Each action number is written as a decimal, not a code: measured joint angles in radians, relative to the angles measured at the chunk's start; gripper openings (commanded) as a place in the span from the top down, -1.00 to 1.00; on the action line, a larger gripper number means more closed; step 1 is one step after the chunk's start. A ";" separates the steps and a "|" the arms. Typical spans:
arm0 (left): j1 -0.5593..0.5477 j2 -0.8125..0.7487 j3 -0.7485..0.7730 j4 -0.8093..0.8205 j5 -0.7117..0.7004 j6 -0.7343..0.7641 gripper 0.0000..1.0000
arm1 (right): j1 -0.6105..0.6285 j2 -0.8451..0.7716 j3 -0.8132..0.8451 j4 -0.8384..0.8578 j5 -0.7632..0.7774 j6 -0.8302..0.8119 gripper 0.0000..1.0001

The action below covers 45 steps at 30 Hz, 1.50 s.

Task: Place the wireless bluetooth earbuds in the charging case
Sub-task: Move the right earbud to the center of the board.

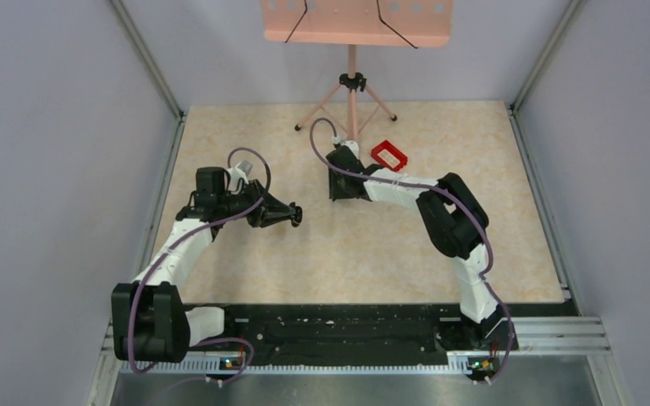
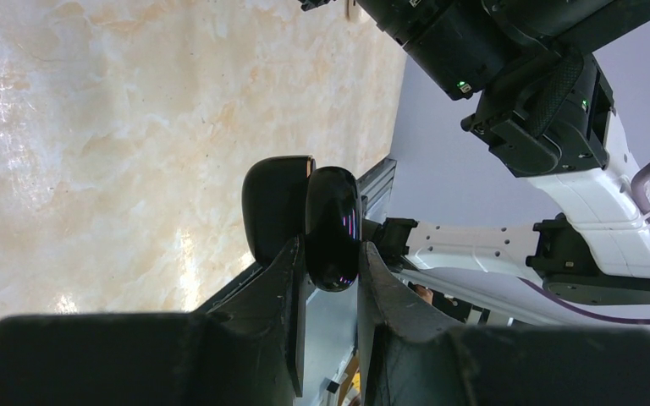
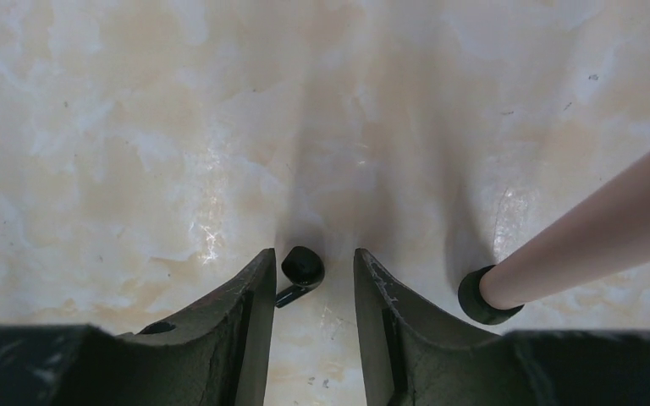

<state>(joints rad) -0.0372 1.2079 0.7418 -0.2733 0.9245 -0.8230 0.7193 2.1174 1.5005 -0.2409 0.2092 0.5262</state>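
The left gripper (image 2: 332,258) is clamped on the glossy black case (image 2: 333,222), holding it clear of the table (image 2: 93,127). A duller black part sits against the case's side. The right gripper (image 3: 313,254) is low over the table, its fingers narrowly parted either side of one earbud (image 3: 302,267) lying there untouched. A stand foot (image 3: 481,300) rests nearby to the right.

Earbud (image 3: 302,266) on table (image 3: 135,127) between right jaws, case (image 2: 332,227) between left jaws
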 measured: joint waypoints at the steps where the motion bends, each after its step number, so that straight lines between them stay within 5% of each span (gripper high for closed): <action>1: 0.000 0.000 0.000 0.000 0.000 0.000 1.00 | 0.001 0.005 0.005 -0.005 0.007 -0.005 0.30; 10: 0.003 0.000 0.000 0.003 0.000 0.000 1.00 | 0.035 0.010 0.011 -0.023 0.057 -0.034 0.40; 26: 0.003 0.000 -0.002 0.003 0.003 0.003 1.00 | 0.060 0.004 -0.002 -0.022 0.080 -0.037 0.88; 45: -0.045 0.037 0.001 -0.019 0.011 0.042 1.00 | 0.060 -0.631 -0.671 -0.074 0.132 0.105 0.85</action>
<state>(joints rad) -0.0826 1.2453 0.7429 -0.2928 0.9360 -0.7811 0.7792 1.4860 0.8295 -0.3145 0.3408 0.6312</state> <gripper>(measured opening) 0.263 0.170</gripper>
